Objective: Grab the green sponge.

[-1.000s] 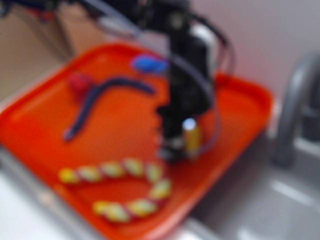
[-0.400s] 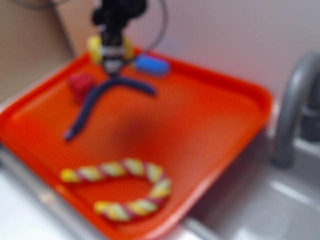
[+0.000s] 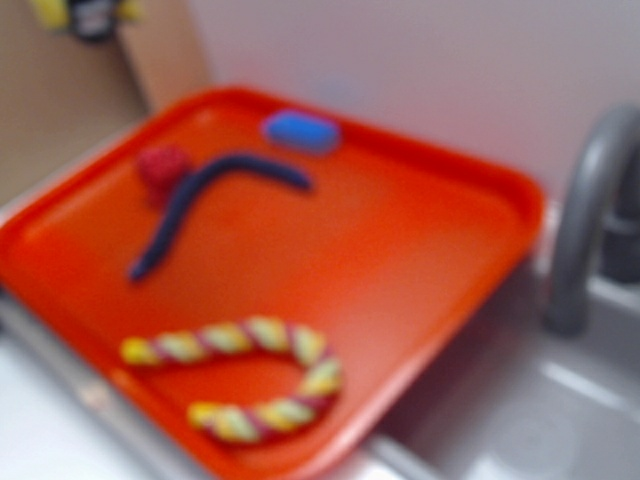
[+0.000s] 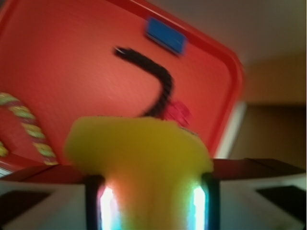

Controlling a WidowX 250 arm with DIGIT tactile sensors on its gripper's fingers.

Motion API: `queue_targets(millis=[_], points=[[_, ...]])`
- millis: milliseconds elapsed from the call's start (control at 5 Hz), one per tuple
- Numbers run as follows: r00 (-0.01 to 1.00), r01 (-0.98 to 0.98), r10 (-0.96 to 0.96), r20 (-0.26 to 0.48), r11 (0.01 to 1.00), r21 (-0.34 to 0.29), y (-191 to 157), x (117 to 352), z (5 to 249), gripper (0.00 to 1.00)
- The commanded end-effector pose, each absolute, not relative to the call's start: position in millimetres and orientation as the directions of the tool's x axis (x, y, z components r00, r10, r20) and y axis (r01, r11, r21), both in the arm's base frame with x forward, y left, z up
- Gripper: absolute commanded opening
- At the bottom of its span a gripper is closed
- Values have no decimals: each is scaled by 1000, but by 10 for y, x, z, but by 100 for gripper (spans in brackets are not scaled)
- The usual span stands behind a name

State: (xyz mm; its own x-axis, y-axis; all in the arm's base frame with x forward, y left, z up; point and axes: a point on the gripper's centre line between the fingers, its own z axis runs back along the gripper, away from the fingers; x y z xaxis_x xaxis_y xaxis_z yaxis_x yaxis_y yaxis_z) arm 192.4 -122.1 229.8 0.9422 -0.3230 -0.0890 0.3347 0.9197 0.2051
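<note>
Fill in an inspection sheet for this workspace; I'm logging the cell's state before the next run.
Surface: orange tray, beside a sink.
Job's things: green sponge, yellow foam, clamped between the jaws, lifted above the tray.
Clutter: blue sponge, red ball, dark rope, yellow twisted rope, all on the tray.
Grippers: gripper shut on the sponge, at the exterior view's top left corner.
Cables: nothing seen.
Surroundings: grey faucet, pale wall; images blurred.

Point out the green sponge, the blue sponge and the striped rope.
green sponge (image 4: 139, 163): wrist view, middle of the yellow foam held in the end effector.
blue sponge (image 3: 300, 131): exterior view, middle of its top face.
striped rope (image 3: 310, 350): exterior view, on its right-hand bend.
</note>
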Motion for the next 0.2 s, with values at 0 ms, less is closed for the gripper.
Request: queue_targets(millis=[0], points=[[967, 253, -256, 17, 963, 91, -1220, 1534, 2500, 0]])
